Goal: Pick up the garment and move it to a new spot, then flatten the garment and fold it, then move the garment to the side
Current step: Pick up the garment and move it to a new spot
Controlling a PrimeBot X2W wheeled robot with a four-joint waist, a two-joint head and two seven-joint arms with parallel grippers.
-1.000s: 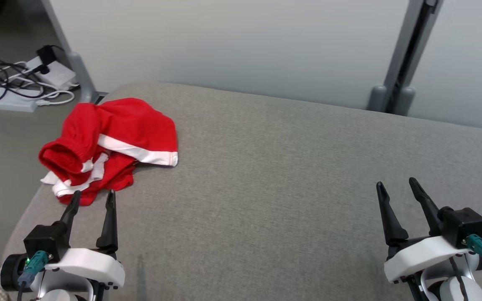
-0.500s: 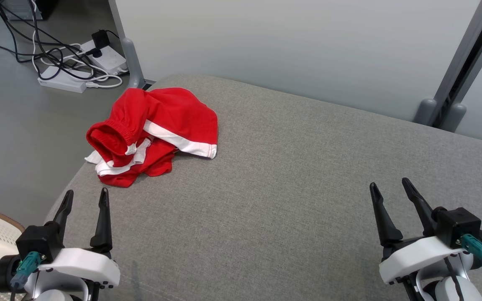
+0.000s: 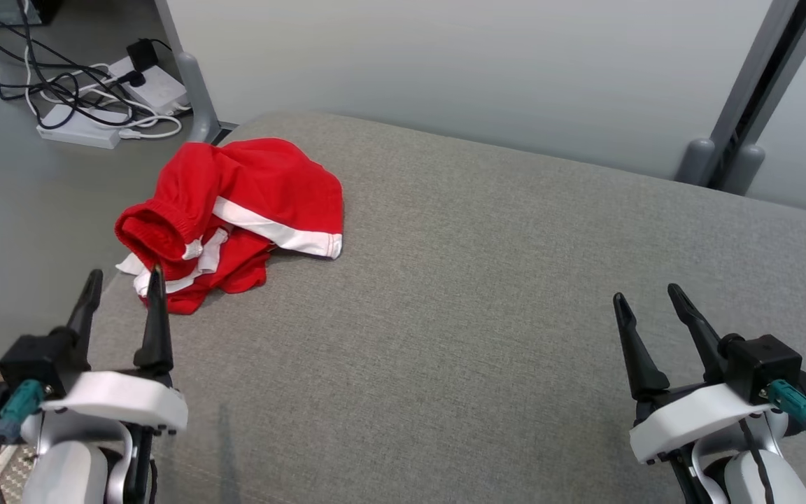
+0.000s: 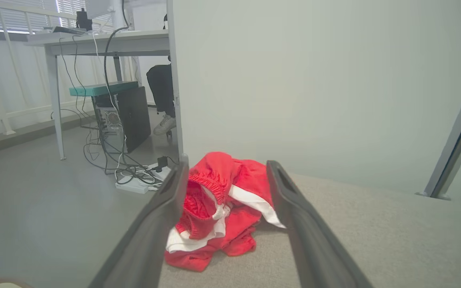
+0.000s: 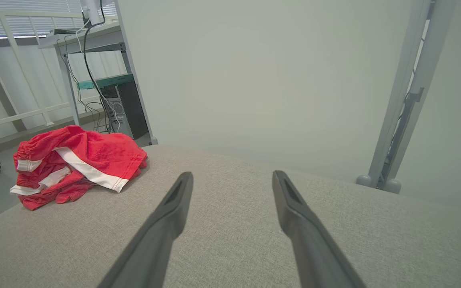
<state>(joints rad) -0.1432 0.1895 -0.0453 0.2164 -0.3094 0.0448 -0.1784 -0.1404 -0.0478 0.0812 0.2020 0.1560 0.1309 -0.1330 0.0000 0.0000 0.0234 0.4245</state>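
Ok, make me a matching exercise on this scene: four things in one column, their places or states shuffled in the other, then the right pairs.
Things
1. garment
2. left gripper
3. right gripper
4. power strips

Places or states
A. on the floor past the cushion's far left corner
B. open, over bare cushion on the right
C. crumpled near the cushion's far left corner
D. open, fingers aimed at the garment

Pairs: 1-C, 2-D, 3-B, 4-A
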